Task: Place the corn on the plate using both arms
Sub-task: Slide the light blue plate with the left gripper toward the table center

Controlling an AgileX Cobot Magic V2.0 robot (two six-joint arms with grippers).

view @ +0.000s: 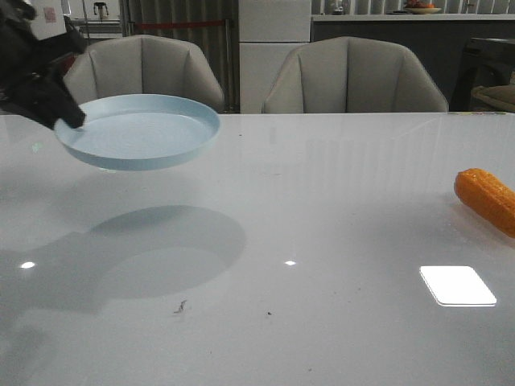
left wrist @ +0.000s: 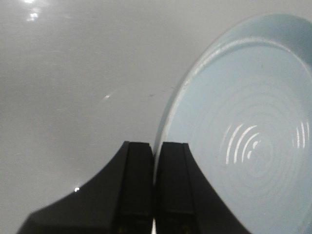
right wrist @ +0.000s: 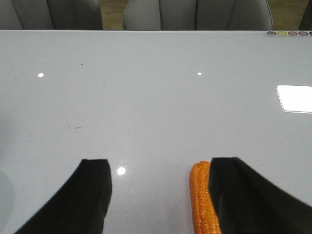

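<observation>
Aloft, a pale blue plate (view: 141,131) hung over the grey tabletop (view: 322,241), pinched at its rim by the left end effector (view: 68,117).

Its fingers (left wrist: 139,185) were clenched on the plate's edge, the dish tilted slightly and its shadow (view: 173,241) falling on the tabletop beneath. Well apart, at the right edge of the front view, the orange corn (view: 487,199) lay on the tabletop. The right end effector (right wrist: 161,195) stood spread wide and released, its fingers high above the tabletop, grasping nothing. Two grey chairs (view: 354,76) stood behind.
</observation>
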